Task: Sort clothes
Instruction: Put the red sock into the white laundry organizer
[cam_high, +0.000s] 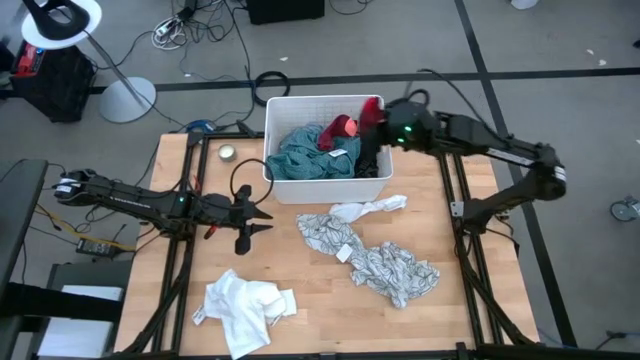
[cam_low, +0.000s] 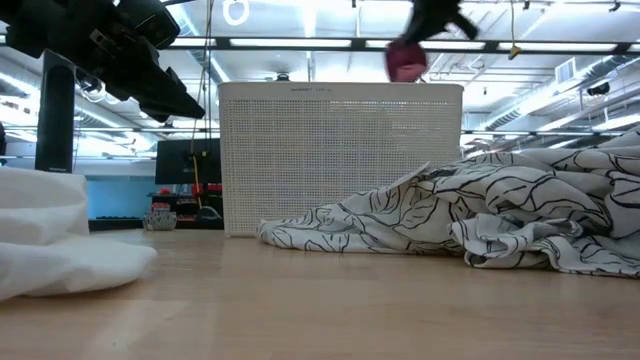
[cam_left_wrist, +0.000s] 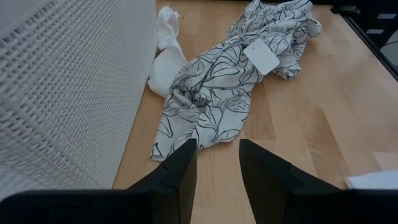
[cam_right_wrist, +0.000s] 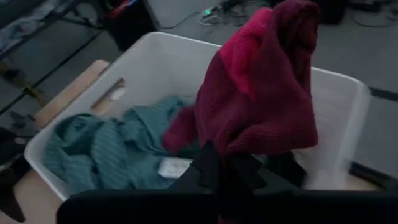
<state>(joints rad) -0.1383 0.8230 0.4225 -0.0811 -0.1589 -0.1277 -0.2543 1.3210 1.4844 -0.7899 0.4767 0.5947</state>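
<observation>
My right gripper (cam_high: 368, 115) is over the white bin (cam_high: 290, 105), shut on a red garment (cam_right_wrist: 261, 93). A teal garment (cam_high: 305, 155) and something dark (cam_high: 374, 160) lie in the bin. My left gripper (cam_high: 262, 215) is open and empty above the table, in front of the bin's left corner. A white garment with black leaf print (cam_high: 385, 262) lies spread on the table, and a white sock (cam_high: 372, 208) lies by its far end. A plain white garment (cam_high: 240, 308) lies bunched near the front left. My right gripper pinches a bunched fold of the red garment (cam_right_wrist: 231, 146) between its two fingers. The cloth drapes from the fingers, lifted above the bin's rim in the low view (cam_low: 407, 60). Its trailing end (cam_right_wrist: 180, 134) reaches down toward the teal garment.
The bin stands at the table's far edge, and its perforated wall (cam_left_wrist: 68, 87) is close beside my left gripper. A small round object (cam_high: 227, 153) lies left of the bin. Bare wood shows around the left gripper (cam_left_wrist: 217, 155) and at the front right.
</observation>
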